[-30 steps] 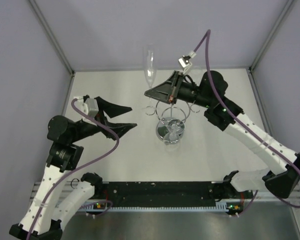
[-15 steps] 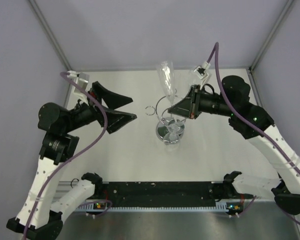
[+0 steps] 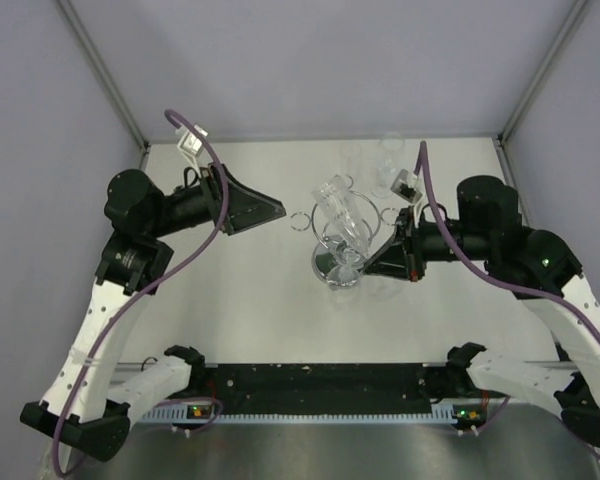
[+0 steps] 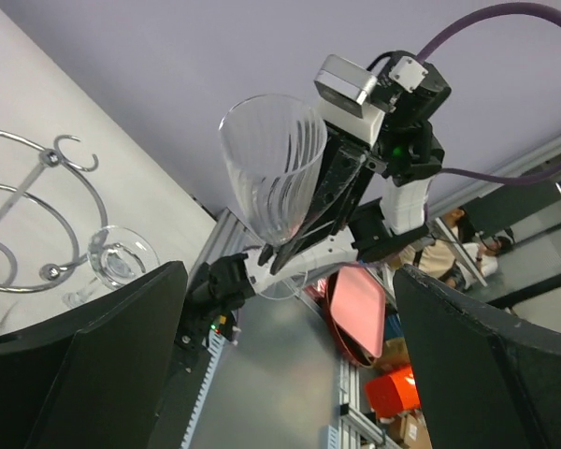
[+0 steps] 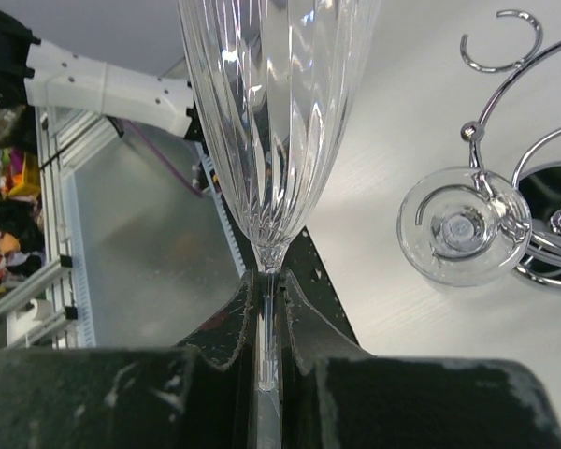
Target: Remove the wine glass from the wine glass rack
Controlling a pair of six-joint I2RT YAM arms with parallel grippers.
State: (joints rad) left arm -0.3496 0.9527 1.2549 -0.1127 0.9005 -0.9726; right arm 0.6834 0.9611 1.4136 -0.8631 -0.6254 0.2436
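Three views of one moment.

**Top view.** The right claw (image 3: 378,262) is clenched on the stem of the wine glass (image 3: 338,200), just right of the wine glass rack (image 3: 325,268), which stands near the middle of the counter (image 3: 230,300). The bowl leans away from the claw toward the far left, so from above it overlaps the rack's hoop. This view cannot show whether the two touch. The left claw (image 3: 265,210) hovers left of the rack, well apart from the glass and aimed toward it.

**Left wrist view.** The left claw's two fingers (image 4: 93,365) stand wide apart with nothing between them, so this claw is released. Beyond them the wine glass (image 4: 271,168) hangs in the air, bowl up, gripped at its lower end by the right claw. It is apart from the rack's wire loops at the left edge. A second glass foot (image 4: 122,262) sits beside those loops, and it cannot be told whether that foot hangs from a loop or stands on the counter.

**Right wrist view.** The stem runs straight down between the two pads, which close on it, and the ribbed bowl (image 5: 271,122) rises above them. The rack's loops and the second foot lie to the right, not touching the held glass.

**Reading.** A grip on the stem probably spares the thin bowl and keeps the weight above the claw. The glass appears free of the rack. The open left claw looks placed to receive or steady it. The main hazards are the smooth stem slipping and the tilted bowl swinging into the hoop.
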